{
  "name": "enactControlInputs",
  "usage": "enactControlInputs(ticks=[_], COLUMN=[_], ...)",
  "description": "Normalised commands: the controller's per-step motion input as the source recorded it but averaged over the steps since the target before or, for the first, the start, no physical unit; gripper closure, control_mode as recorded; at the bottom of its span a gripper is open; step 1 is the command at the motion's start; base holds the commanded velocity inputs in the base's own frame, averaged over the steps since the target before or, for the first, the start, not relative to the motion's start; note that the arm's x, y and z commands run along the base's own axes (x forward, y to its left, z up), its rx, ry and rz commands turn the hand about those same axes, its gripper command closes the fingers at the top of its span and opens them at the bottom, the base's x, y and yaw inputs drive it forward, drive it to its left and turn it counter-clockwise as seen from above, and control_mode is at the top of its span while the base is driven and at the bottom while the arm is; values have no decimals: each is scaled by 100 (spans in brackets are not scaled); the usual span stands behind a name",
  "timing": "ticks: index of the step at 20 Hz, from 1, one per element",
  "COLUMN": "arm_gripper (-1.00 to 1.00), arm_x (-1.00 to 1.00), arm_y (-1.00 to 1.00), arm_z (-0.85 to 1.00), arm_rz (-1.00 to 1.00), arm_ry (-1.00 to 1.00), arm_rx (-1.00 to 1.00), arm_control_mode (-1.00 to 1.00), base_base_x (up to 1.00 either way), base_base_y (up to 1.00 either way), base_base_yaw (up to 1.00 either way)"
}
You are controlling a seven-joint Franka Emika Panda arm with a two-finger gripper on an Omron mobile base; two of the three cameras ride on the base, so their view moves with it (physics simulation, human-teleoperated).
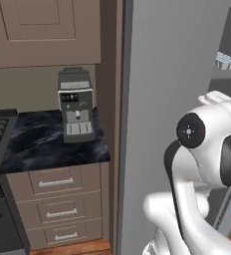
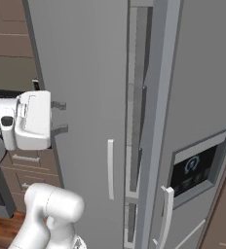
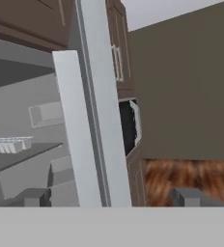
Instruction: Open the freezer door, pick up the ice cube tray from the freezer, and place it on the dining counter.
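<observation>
On the far left a grey espresso machine [image 1: 76, 105] stands on the narrow black marble worktop [image 1: 43, 142] over three brown drawers [image 1: 57, 205]; one small pale blue-white ice cube tray [image 3: 8, 144], gridded into little squares, lies on a grey freezer shelf [image 3: 24, 157]; my gripper [image 2: 59, 117] stands wide, holding nothing; rightmost, the tall grey freezer door with the dark dispenser recess [image 2: 198, 121] is swung open.

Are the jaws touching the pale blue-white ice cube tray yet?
Apart. Hand view: the gripper hangs open outside, ice cube tray resting on a shelf beyond the door edge.
</observation>
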Motion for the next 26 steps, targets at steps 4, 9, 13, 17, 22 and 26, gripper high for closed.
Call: enactControlInputs(ticks=[4, 9, 13, 17, 22, 26], arm_gripper=[-100, -100, -100, -100, -100, -100], arm_x=[24, 31, 24, 4, 0, 3], arm_y=[-1, -4, -16, -29, -26, -2], arm_z=[-18, -14, -7, -12, -19, -17], arm_rz=[-5, -6, -4, -1, 0, -2], arm_ry=[0, 0, 0, 0, 0, 0], arm_rx=[0, 0, 0, 0, 0, 0], arm_control_mode=[-100, -100, -100, -100, -100, -100], base_base_x=[0, 0, 0, 0, 0, 0], base_base_y=[0, 0, 0, 0, 0, 0], base_base_yaw=[0, 0, 0, 0, 0, 0])
